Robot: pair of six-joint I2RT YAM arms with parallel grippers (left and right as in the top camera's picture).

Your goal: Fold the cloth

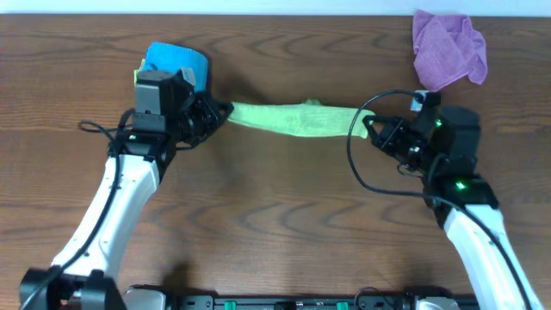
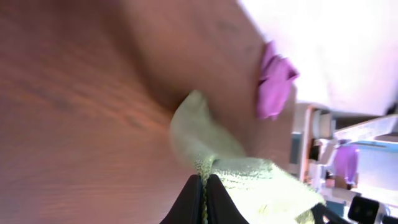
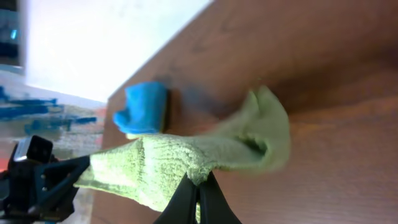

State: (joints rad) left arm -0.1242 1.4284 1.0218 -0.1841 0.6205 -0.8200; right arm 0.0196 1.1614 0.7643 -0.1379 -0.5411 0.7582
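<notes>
The green cloth [image 1: 293, 118] is stretched in a band between my two grippers above the wooden table. My left gripper [image 1: 222, 112] is shut on its left end. My right gripper [image 1: 368, 126] is shut on its right end. In the left wrist view the black fingers [image 2: 203, 182] pinch the cloth's edge [image 2: 249, 177]. In the right wrist view the fingers [image 3: 198, 183] pinch a bunched edge of the cloth [image 3: 180, 158], which sags toward the table.
A folded blue cloth [image 1: 176, 62] lies behind my left gripper; it also shows in the right wrist view [image 3: 146, 106]. A crumpled purple cloth [image 1: 446, 47] lies at the far right corner, also in the left wrist view [image 2: 273, 84].
</notes>
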